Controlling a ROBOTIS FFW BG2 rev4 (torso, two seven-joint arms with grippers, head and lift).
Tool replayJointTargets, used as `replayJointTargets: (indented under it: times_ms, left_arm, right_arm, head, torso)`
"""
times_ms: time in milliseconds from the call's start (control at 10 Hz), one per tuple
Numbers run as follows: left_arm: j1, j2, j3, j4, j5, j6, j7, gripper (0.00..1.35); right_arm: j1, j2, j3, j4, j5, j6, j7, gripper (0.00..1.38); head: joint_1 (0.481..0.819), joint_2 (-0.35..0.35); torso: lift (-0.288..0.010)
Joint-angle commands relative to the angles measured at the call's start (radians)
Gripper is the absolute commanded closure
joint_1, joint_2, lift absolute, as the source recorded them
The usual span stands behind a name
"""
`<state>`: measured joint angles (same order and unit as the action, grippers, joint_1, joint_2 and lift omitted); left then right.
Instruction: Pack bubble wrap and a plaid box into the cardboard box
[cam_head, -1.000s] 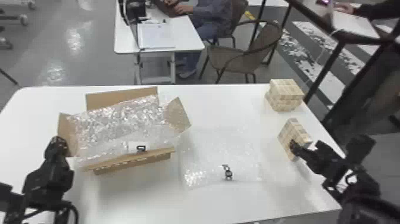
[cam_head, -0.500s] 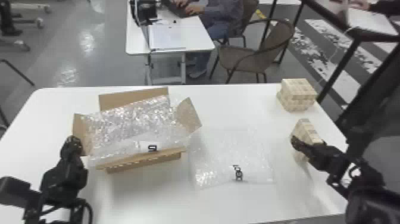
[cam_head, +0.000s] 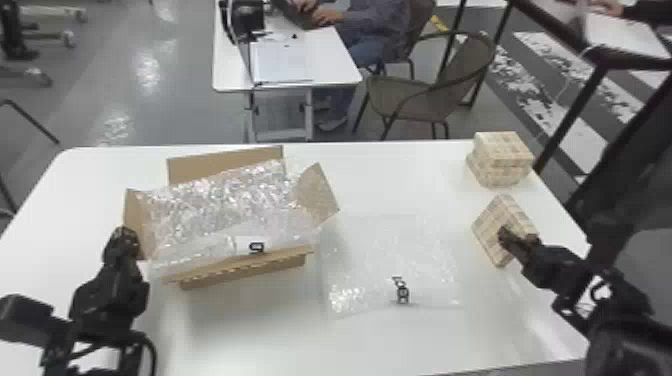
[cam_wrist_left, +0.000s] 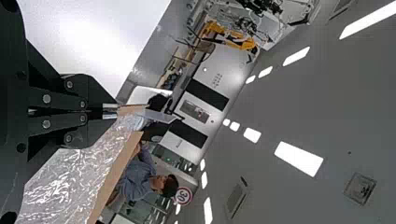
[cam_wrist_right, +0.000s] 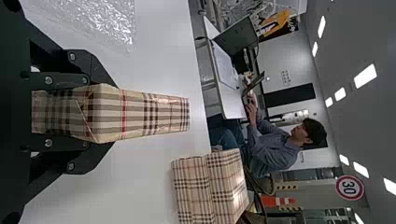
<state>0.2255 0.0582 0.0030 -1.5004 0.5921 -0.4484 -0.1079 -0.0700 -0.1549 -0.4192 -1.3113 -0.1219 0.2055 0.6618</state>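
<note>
Bubble wrap (cam_head: 215, 205) fills the open cardboard box (cam_head: 240, 270) on the table's left. At that box's left flap is my left gripper (cam_head: 124, 237); the left wrist view has the left gripper (cam_wrist_left: 110, 111) shut on the flap's edge (cam_wrist_left: 131, 110). A flat bubble wrap sheet (cam_head: 385, 260) lies right of the carton. Farther right, my right gripper (cam_head: 515, 239) is at a plaid box (cam_head: 492, 220), which leans at an angle. The right wrist view has the right gripper (cam_wrist_right: 86, 113) shut on this plaid box (cam_wrist_right: 133, 115), one finger on each side.
More plaid boxes (cam_head: 502, 157) are stacked at the back right corner of the white table (cam_head: 400, 170), just behind the held one. Beyond the table stand another desk (cam_head: 325, 70) and a chair (cam_head: 410, 100).
The head view has turned slightly left. My right gripper has moved a little left, onto the plaid box, and the box has shifted slightly left and tilted. The left gripper has stayed at the flap.
</note>
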Motion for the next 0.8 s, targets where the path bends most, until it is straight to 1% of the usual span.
replayJointTargets:
  times_ms: [0,100,200,300,400,500,600,700]
  left_arm:
    - [0.0,0.0,0.0,0.0,0.002,0.0,-0.001,1.21]
    - [0.0,0.0,0.0,0.002,0.002,0.002,-0.003,1.21]
    - [0.0,0.0,0.002,0.002,0.002,0.002,-0.003,1.21]
    - [0.0,0.0,0.002,0.002,0.002,0.002,-0.003,1.21]
    - [-0.002,0.0,0.0,0.002,0.002,0.004,-0.003,1.21]
    - [-0.008,0.0,-0.005,0.006,0.002,0.004,-0.004,1.21]
    - [-0.011,0.0,-0.006,0.009,0.002,0.005,-0.007,1.21]
    - [-0.011,0.0,-0.008,0.011,0.002,0.007,-0.007,1.21]
  right_arm:
    - [0.01,0.0,-0.001,-0.013,-0.021,0.0,0.001,0.92]
    - [0.039,0.006,0.0,-0.075,-0.056,0.0,0.001,0.92]
    - [0.067,0.028,0.005,-0.187,-0.094,0.006,-0.001,0.92]
    - [0.079,0.063,0.013,-0.304,-0.12,0.031,-0.001,0.92]
    - [0.073,0.103,0.022,-0.41,-0.117,0.064,-0.004,0.92]
    - [0.059,0.124,0.045,-0.473,-0.131,0.089,-0.008,0.92]
    - [0.05,0.121,0.108,-0.497,-0.182,0.097,-0.034,0.92]
    - [0.036,0.107,0.194,-0.499,-0.236,0.1,-0.064,0.92]
  head:
    - [0.695,-0.092]
    - [0.695,-0.092]
    - [0.695,-0.092]
    - [0.695,-0.084]
    - [0.695,-0.062]
    - [0.695,-0.051]
    - [0.695,-0.026]
    - [0.695,-0.001]
  torso:
    - [-0.11]
    - [-0.11]
    - [-0.11]
    - [-0.11]
    - [-0.11]
    - [-0.11]
    - [-0.11]
    - [-0.11]
